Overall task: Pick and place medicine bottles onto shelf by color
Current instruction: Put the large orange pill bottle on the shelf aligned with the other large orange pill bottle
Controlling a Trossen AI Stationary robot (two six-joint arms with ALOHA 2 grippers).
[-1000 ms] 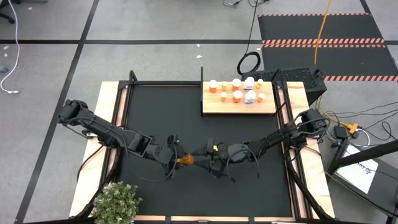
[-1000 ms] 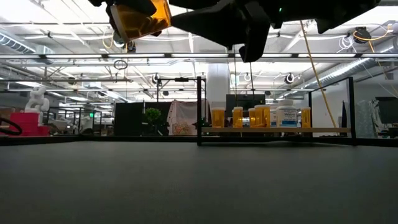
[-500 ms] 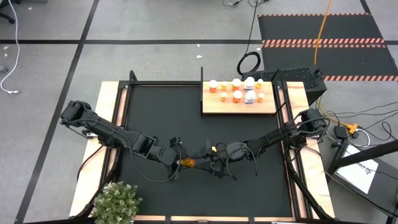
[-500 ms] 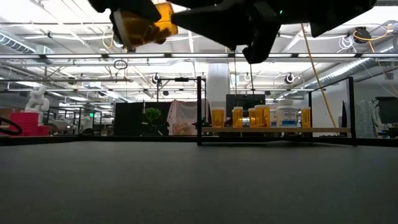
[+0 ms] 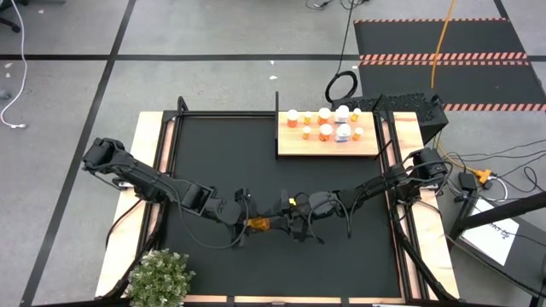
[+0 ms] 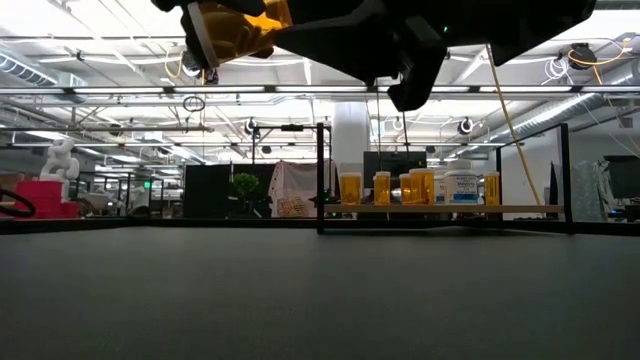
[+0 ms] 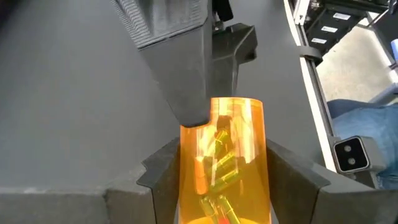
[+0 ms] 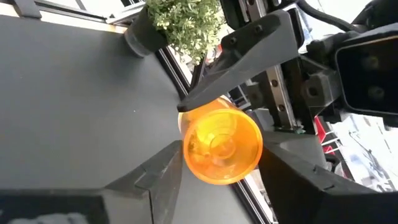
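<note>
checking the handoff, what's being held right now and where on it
An orange bottle, held lying sideways above the mat. The left gripper clamps one end of its body; the right gripper brackets the base end, grip unclear.

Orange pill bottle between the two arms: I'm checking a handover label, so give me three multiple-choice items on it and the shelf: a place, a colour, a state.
1. Where is the translucent orange medicine bottle?
A. on the light-wood board
B. over the black mat, between both grippers
C. on the floor
2. What colour are the caps of the bottles on the light-wood shelf?
A. white
B. blue
C. black
3. The orange bottle is:
A. standing on the mat
B. lying on the mat
C. held in the air

B: the high view shows it between left gripper and right gripper.
A: they show white from above.
C: the low view shows it high above the mat.
</note>
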